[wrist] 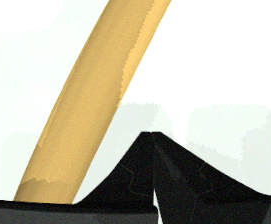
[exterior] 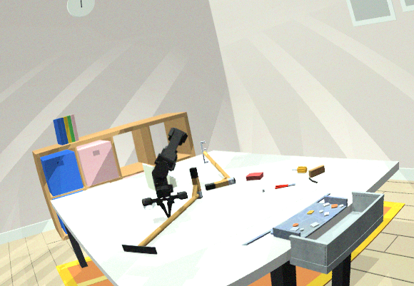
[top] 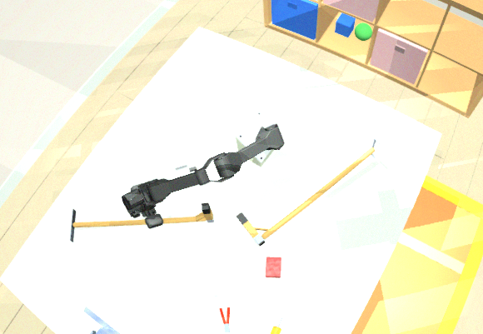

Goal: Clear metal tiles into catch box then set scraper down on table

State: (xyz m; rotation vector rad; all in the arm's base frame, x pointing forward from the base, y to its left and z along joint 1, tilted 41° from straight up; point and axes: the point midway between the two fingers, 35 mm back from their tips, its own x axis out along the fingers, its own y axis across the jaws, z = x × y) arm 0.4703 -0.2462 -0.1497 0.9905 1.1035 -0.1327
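White table (top: 125, 279) under two scrapers (top: 112, 222)

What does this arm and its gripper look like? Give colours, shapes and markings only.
The arm is dark grey to black with blocky, angular links and a forked elbow joint. It rises from a pale base block. The gripper has two black fingers tapering to points. No cables or markings are visible.

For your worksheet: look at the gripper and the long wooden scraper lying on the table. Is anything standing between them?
Nothing visible does. The gripper is right at the scraper handle, its fingers shut and holding nothing; in the wrist view the handle lies beside the closed fingertips, not between them. The shut fingers themselves would have to open first.
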